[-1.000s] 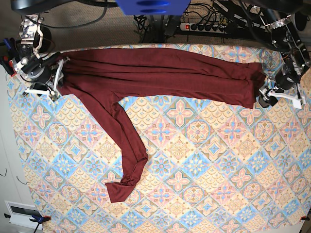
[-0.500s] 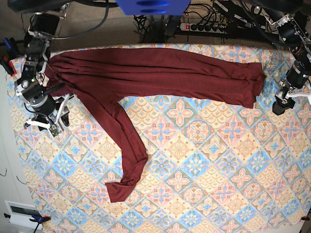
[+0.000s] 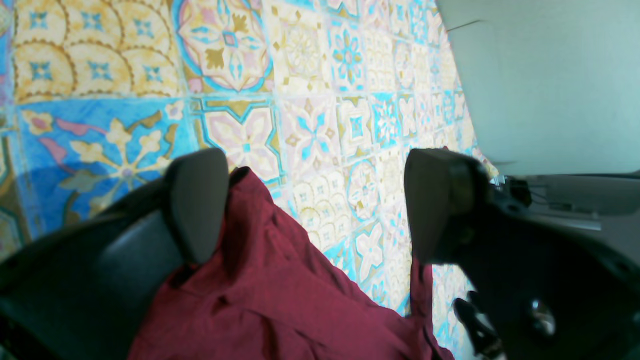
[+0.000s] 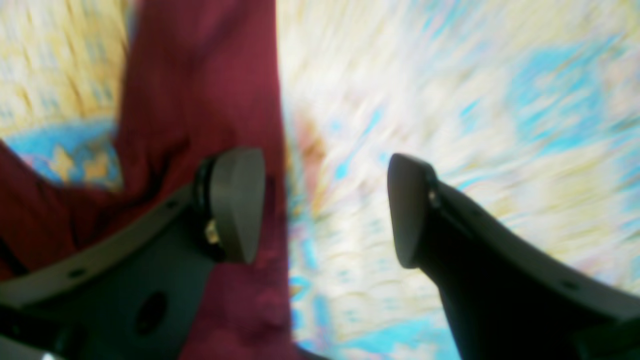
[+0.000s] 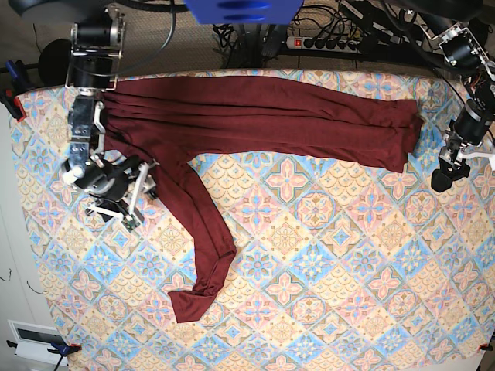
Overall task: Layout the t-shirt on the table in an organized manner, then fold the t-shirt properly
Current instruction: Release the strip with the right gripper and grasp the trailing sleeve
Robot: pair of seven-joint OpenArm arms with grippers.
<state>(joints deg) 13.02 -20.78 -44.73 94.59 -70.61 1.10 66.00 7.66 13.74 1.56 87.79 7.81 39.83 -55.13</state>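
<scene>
moving inward, right hand (image 5: 139, 193) released t-shirt (image 5: 255, 116)

T-shirt (image 5: 255, 116) soft matt knit; table (image 5: 325, 294) printed cloth; jaws matt plastic.

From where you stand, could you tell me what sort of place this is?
Probably a robotics lab workstation: a table under a patterned cloth, a maroon t-shirt spread on it, and a power strip with tangled cables behind.
</scene>
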